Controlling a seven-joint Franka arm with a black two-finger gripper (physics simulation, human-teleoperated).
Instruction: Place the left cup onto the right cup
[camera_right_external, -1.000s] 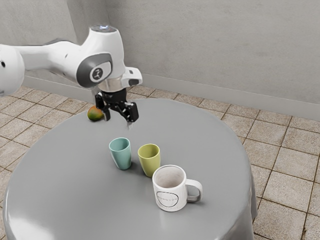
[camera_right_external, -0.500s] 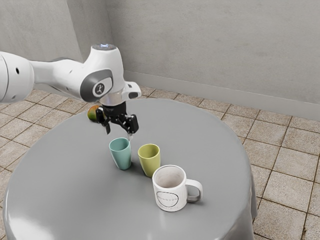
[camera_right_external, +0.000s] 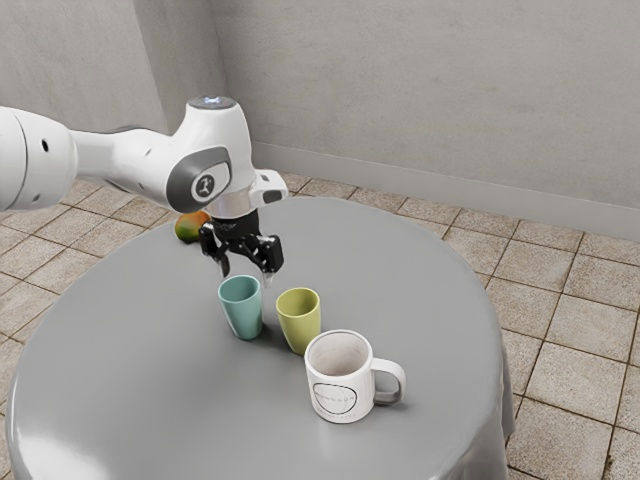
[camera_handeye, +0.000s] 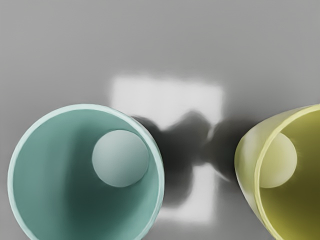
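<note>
Empty hand (camera_right_external: 247, 268) hovered over the teal cup (camera_right_external: 241, 306).
Its fingers were spread wide, just above the rim; that cup stood upright on the tabletop (camera_right_external: 130, 400), the yellow-green cup (camera_right_external: 298, 318) just beside it toward the exterior view's right, a white mug (camera_right_external: 340, 377) nearer.

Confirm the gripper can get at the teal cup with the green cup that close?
Probably yes. The gripper hangs open just above the teal cup, nothing between them. The green cup stands apart from it, leaving a gap that looks enough for a finger.
</note>
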